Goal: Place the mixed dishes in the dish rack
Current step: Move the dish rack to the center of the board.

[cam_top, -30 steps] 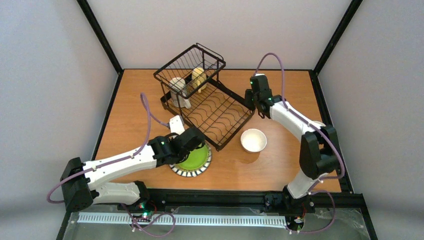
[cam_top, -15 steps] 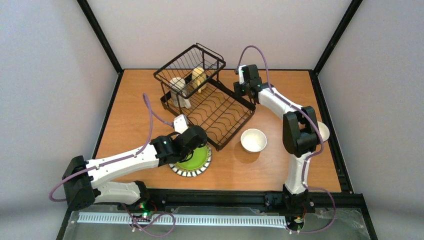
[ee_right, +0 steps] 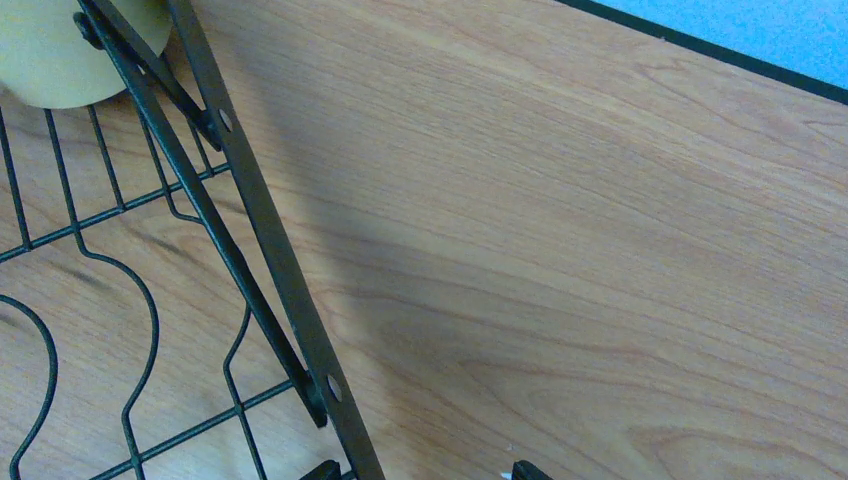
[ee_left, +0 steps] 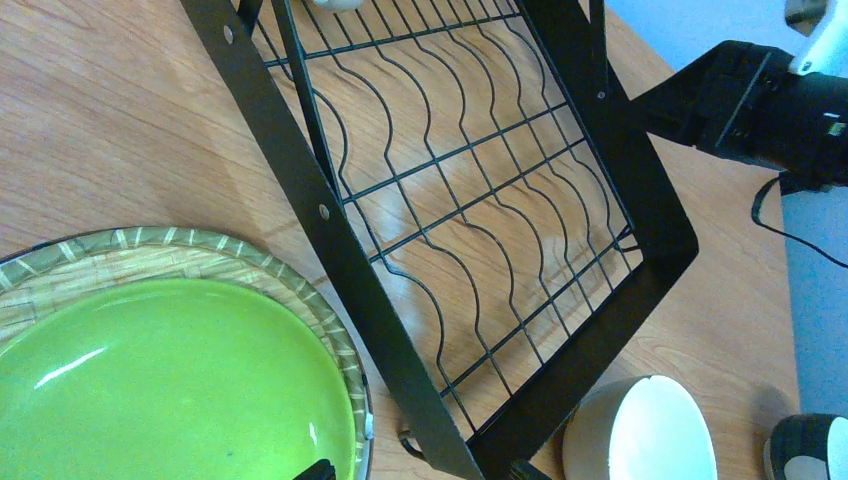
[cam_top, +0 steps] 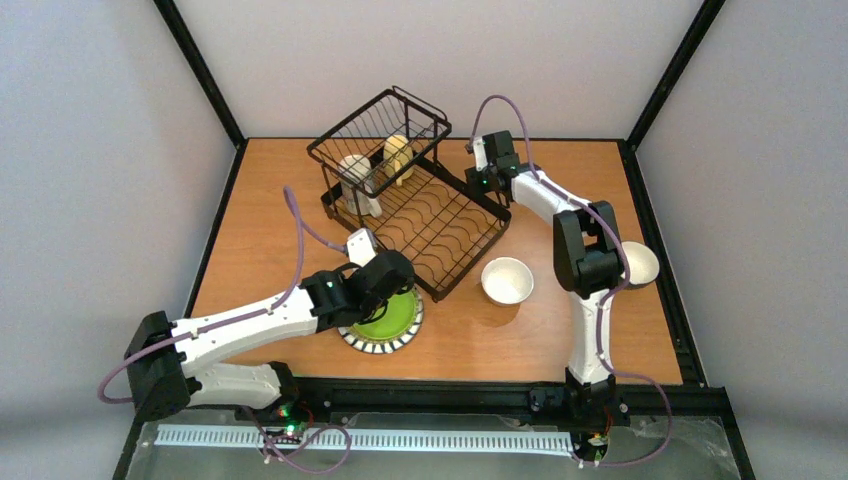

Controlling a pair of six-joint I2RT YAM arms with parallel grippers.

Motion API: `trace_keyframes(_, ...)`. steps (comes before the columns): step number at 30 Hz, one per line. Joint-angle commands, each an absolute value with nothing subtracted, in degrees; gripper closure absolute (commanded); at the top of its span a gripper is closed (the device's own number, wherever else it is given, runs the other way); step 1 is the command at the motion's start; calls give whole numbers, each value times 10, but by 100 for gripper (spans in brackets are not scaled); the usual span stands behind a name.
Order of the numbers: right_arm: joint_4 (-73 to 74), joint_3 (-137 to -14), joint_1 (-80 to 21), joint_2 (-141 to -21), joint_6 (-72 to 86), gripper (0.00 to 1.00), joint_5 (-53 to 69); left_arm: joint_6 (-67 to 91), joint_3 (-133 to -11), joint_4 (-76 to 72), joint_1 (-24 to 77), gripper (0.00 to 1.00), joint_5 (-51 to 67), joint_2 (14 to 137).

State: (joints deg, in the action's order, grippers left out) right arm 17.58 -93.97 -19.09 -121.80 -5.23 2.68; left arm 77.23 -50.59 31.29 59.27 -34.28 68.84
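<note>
The black wire dish rack [cam_top: 440, 222] stands mid-table, its raised basket [cam_top: 380, 130] at the far left end. A white mug [cam_top: 355, 182] and a cream mug [cam_top: 398, 156] are at that end. The lime-green plate [cam_top: 387, 320] with a striped rim lies flat just in front of the rack's near corner. My left gripper [cam_top: 398, 296] hovers open over the plate's [ee_left: 170, 380] far edge, nothing between its fingertips. A white bowl [cam_top: 507, 280] sits on the table right of the rack. My right gripper [cam_top: 483, 185] is open at the rack's far right rim [ee_right: 270, 250], which runs past its left fingertip.
A second pale bowl [cam_top: 642, 262] lies at the right edge, partly hidden behind the right arm's elbow [cam_top: 585, 255]. In the left wrist view the white bowl [ee_left: 640, 435] sits beside the rack's near corner [ee_left: 560, 390], and the right gripper's body [ee_left: 760, 100] shows beyond the rack.
The right arm has swung left and away, its gripper going from the rack's right corner to the far right rim, and its elbow has folded in. The left arm has barely moved.
</note>
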Motion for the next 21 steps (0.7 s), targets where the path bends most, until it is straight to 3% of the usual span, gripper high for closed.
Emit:
trace_keyframes(1,190,-971,-190,-1249,-66,1,47,789,-528,314,592,0,-356,694)
trace_keyframes(7,200,-998,-181,-1277,-59,8,66,792,-527,315,586,0,-353,698)
trace_keyframes(15,209,-1006,-172,-1290,-41,53,88,797,-524,323,583,0,-352,697)
trace_keyframes(21,216,-1000,-165,-1289,-31,80,91,805,-520,330,583,0,-350,692)
